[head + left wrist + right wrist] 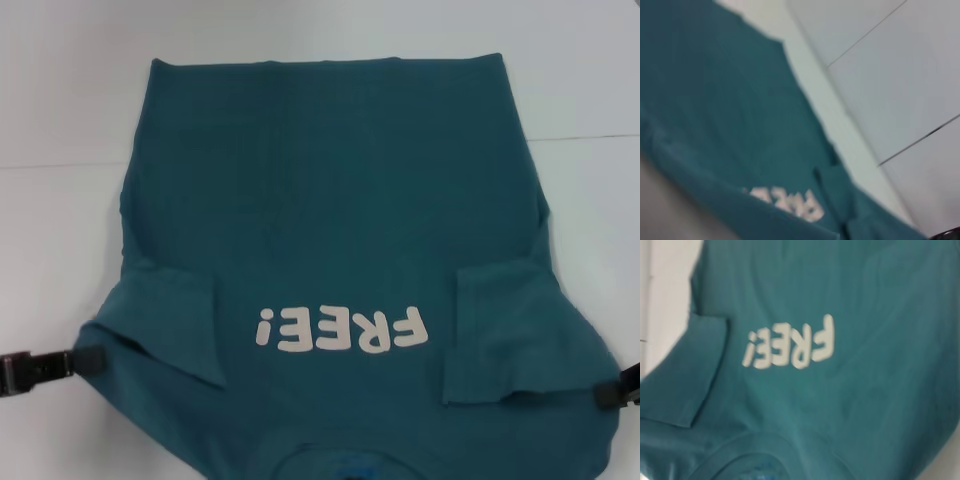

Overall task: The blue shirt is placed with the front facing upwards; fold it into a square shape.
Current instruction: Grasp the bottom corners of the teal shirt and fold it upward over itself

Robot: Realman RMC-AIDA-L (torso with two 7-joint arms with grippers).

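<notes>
The blue shirt (330, 200) lies front up on the white table (60, 100), its collar (340, 462) toward me and its hem at the far side. The off-white "FREE!" print (340, 330) shows. Both short sleeves are folded inward onto the body, one on the left (170, 320) and one on the right (500, 330). My left gripper (88, 360) pinches the shirt's left shoulder edge. My right gripper (608, 394) pinches the right shoulder edge. The shirt fills about half of the left wrist view (715, 100) and most of the right wrist view (880, 315).
The white table shows around the shirt at the far side and on both sides. A thin seam line (580, 137) crosses the table behind the shirt. The shirt's near edge runs out of the head view.
</notes>
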